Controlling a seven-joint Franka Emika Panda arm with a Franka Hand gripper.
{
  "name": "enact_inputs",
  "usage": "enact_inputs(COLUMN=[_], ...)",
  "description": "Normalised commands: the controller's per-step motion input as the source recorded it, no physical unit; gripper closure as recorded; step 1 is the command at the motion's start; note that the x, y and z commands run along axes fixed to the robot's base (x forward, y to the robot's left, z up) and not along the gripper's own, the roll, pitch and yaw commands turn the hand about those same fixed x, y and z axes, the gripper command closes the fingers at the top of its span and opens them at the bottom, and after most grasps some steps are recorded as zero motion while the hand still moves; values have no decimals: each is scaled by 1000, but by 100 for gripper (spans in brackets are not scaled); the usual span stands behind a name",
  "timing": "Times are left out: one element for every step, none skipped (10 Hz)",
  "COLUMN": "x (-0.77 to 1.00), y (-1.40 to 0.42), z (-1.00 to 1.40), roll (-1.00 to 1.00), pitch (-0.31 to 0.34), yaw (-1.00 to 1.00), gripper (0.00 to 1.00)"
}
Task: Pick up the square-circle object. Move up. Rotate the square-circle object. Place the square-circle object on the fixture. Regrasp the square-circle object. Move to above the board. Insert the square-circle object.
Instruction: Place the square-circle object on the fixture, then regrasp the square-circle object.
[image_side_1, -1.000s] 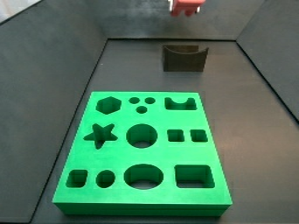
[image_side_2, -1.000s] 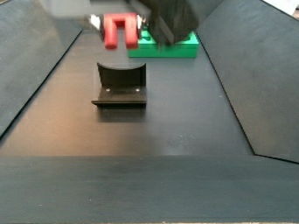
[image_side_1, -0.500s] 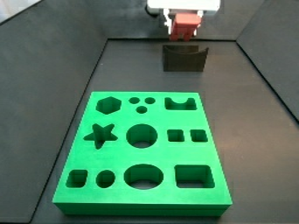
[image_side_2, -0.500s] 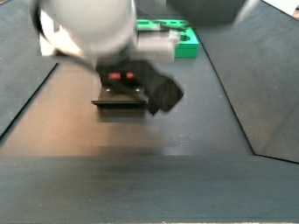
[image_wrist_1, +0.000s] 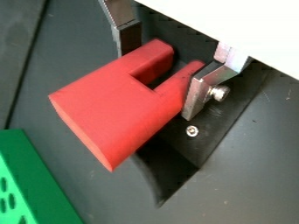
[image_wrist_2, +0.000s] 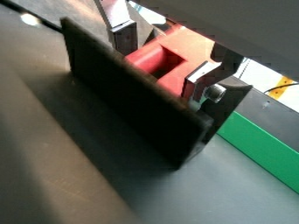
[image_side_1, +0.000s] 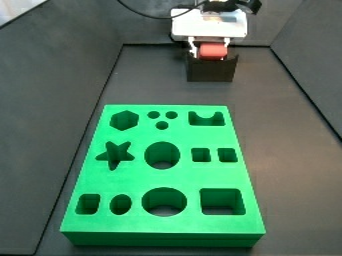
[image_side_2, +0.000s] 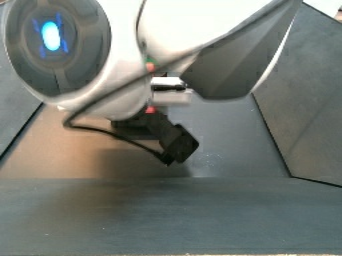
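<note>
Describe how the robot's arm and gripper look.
The gripper, down at the dark fixture, has flat silver plate fingers with screws. In a side view, its body is white with dark parts; in another, a glossy white arm housing carries a glowing blue light.

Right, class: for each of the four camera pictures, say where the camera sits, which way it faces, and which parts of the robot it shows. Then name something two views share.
Wrist view: on the wrist, looking past the gripper at the square-circle object between its fingers.
Wrist view: lower, facing the fixture, gripper behind.
Side view: high beyond the board, facing the far fixture; gripper above it.
Side view: high, opposite end; the arm fills it.
Shared: both wrist views show the red piece.
</note>
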Motion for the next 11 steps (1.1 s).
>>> enact_inputs(x=[99,80,0,0,0,-3,-29,-31,-38,-37,-29], y=[83,65,-500,0,0,0,-4,-7,-4,-1,1], z=[-473,-463,-167,0,1000,1000,1000,1000,1000,913,681], roll=[-119,-117,0,0,41,43,58,70,68,63,55], pitch=[15,14,0,0,1,3,20,31,55,73,91], yaw=[-63,-58,0,0,16,18,26,26,20,13,-1], gripper=[100,100,100,0,0,0,0,0,0,0,0])
